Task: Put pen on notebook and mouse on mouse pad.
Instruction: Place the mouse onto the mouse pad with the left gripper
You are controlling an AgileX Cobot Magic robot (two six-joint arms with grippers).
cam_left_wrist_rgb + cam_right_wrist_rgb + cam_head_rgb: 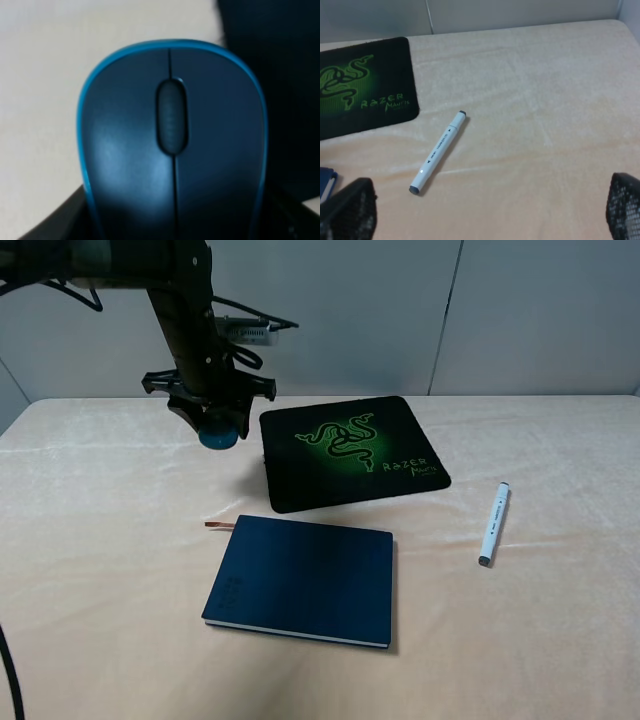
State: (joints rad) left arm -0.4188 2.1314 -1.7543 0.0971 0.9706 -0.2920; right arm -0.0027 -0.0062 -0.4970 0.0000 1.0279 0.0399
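Above the bench (100, 540), just left of the mouse pad (350, 452), the mouse (221, 435) is held clamped in the left hand (212, 408), not yet placed, while the pen (494, 524) is seen lying right of the notebook (300, 580), untouched by the wide-open, empty right hand (485, 210).

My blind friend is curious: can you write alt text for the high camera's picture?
The robot's left gripper holds a blue mouse just left of a black mouse pad. On the cream table nearer the camera lie a navy notebook and, to its right, a white pen.
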